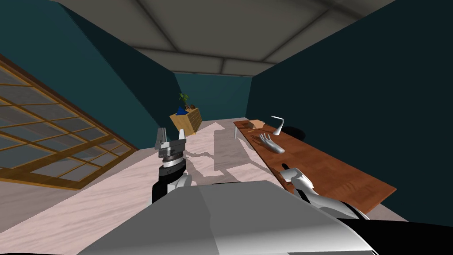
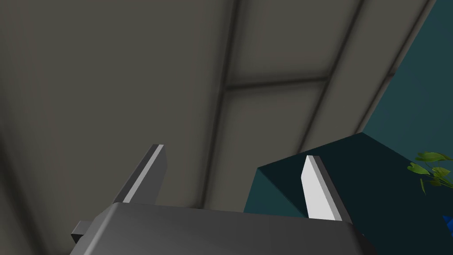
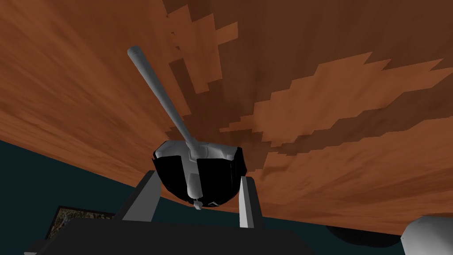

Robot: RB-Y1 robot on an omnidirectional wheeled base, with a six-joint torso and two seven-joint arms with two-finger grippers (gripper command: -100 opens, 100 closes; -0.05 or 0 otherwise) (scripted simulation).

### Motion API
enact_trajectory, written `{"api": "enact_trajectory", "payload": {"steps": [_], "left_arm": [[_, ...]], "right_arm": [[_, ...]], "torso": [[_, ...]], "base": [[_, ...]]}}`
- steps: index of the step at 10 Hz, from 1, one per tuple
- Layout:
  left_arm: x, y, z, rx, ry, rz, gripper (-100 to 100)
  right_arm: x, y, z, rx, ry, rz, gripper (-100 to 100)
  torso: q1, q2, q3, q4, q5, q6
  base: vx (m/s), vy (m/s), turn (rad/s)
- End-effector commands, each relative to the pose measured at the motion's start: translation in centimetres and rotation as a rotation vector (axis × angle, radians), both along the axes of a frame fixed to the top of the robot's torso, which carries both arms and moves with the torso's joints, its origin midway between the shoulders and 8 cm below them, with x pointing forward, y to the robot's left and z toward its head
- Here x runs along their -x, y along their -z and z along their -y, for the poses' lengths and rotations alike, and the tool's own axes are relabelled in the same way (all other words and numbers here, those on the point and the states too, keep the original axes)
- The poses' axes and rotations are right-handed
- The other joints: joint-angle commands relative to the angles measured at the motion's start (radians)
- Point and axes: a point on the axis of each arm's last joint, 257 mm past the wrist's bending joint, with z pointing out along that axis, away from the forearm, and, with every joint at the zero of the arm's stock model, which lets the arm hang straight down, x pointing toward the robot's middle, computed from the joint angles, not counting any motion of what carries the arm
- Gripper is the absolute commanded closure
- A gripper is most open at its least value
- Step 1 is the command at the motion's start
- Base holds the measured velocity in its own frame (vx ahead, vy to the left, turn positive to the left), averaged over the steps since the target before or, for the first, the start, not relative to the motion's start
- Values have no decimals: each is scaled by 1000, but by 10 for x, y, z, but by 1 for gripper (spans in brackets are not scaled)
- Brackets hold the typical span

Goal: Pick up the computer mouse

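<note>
Black computer mouse (image 3: 197, 170) is pinched by its sides in the right pincer (image 3: 199, 177); left pincer (image 2: 233, 152) stands open, empty.

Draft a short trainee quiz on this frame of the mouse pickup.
1. True or false: the left gripper is shut.
2. The right gripper has its fingers: A) wide apart, holding nothing; B) pressing the black mouse on both sides; C) shut on each other.
3. Fill in: the mouse's grey cable runs away from the gripper across the reddish-brown ___.
Key: 1 false; 2 B; 3 table.
</note>
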Motion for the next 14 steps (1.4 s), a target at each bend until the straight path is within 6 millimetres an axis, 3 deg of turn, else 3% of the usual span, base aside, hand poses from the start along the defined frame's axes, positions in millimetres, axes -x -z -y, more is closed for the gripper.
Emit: {"api": "enact_trajectory", "payload": {"steps": [1,2,3,4,5,7,8,9,10,11,12,13,14], "left_arm": [[0,0,0,0,0,0,0],[0,0,0,0,0,0,0],[0,0,0,0,0,0,0],[0,0,0,0,0,0,0],[0,0,0,0,0,0,0],[0,0,0,0,0,0,0],[0,0,0,0,0,0,0],[0,0,0,0,0,0,0],[0,0,0,0,0,0,0],[0,0,0,0,0,0,0],[0,0,0,0,0,0,0],[0,0,0,0,0,0,0],[0,0,0,0,0,0,0]], "right_arm": [[0,0,0,0,0,0,100],[0,0,0,0,0,-1,100],[1,0,0,0,1,-1,0],[-10,2,-14,-4,-27,-13,100],[-13,1,-13,-1,-30,-7,100],[-41,4,-45,-5,-93,-25,100],[-45,2,-45,-2,-96,-18,100],[-55,5,-62,-6,-123,-32,100],[-45,11,-63,-15,-114,-54,100],[-58,3,-62,-3,-126,-25,100],[-71,3,-79,-5,-155,-31,100],[-75,0,-79,-2,-159,-21,100],[-90,-2,-97,-1,-189,-21,100]], "torso": [[0,0,0,0,0,0],[0,0,0,0,0,0],[0,0,0,0,0,0],[0,0,0,0,0,0],[-2,0,0,-1,-1,2],[-4,-1,-1,-1,-1,2],[-6,-1,-1,-2,-2,2],[-5,-1,-1,-1,-2,0],[-6,-2,-2,-2,-2,1],[-6,-1,-2,-3,-4,1],[-5,-1,-2,-3,-4,1],[-6,-2,-2,-3,-5,2],[-6,-2,-2,-2,-4,1]], "base": [[0,0,0],[0,0,0],[0,0,0],[21,-34,-260],[15,-36,-117],[17,-68,-257],[10,-43,-96],[13,-37,-191],[16,-30,-79],[6,-9,9],[14,-25,-189],[12,-25,-120],[17,-40,-213]]}}
